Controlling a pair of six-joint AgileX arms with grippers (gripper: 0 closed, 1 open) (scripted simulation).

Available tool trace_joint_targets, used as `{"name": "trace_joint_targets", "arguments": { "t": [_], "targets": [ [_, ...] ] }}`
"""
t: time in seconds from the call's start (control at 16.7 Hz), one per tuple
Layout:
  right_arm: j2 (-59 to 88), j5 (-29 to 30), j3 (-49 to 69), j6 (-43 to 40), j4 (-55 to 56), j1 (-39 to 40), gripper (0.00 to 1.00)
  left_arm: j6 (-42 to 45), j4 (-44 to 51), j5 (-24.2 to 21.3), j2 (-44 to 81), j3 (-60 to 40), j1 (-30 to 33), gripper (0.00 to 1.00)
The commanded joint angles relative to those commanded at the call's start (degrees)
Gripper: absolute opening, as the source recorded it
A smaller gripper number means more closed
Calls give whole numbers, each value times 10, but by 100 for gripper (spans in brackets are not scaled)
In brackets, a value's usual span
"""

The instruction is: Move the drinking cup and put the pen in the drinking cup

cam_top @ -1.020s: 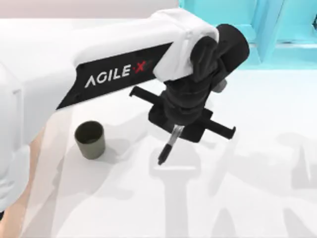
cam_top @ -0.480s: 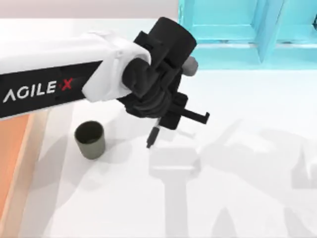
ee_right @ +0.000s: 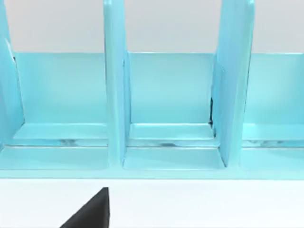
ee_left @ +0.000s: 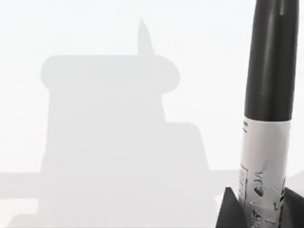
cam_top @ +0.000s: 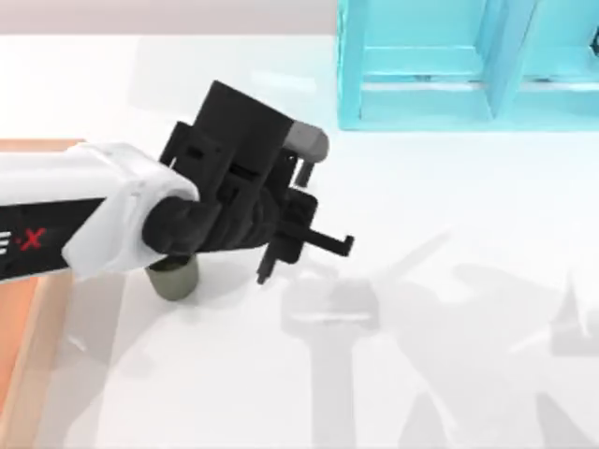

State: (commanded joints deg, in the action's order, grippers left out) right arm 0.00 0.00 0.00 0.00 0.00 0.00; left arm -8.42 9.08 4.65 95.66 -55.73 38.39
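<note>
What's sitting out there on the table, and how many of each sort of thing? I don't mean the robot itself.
Cups: 1, the dark olive-grey cup, partly under the left arm.
Pens: 1, the black and pale grey pen, held off the table by the left gripper.
Shelf racks: 1, the turquoise rack at the table's far side.
Total: 3.

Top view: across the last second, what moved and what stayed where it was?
The left gripper, shut on the slim black marker pen with a pale grey-white middle, carried it leftward toward the small dark olive-grey cylindrical cup; the arm now partly covers that cup. The cup and the turquoise shelf rack stayed put.
</note>
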Motion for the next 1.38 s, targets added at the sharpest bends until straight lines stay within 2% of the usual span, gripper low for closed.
{"name": "trace_joint_targets", "arguments": {
  "t": [0.72,1.38],
  "targets": [
    [0,0,0,0,0,0,100,63,-338,15,-155,268,-41,0],
    [0,0,0,0,0,0,100,99,-657,44,-307,448,-83,0]
  ]
}}
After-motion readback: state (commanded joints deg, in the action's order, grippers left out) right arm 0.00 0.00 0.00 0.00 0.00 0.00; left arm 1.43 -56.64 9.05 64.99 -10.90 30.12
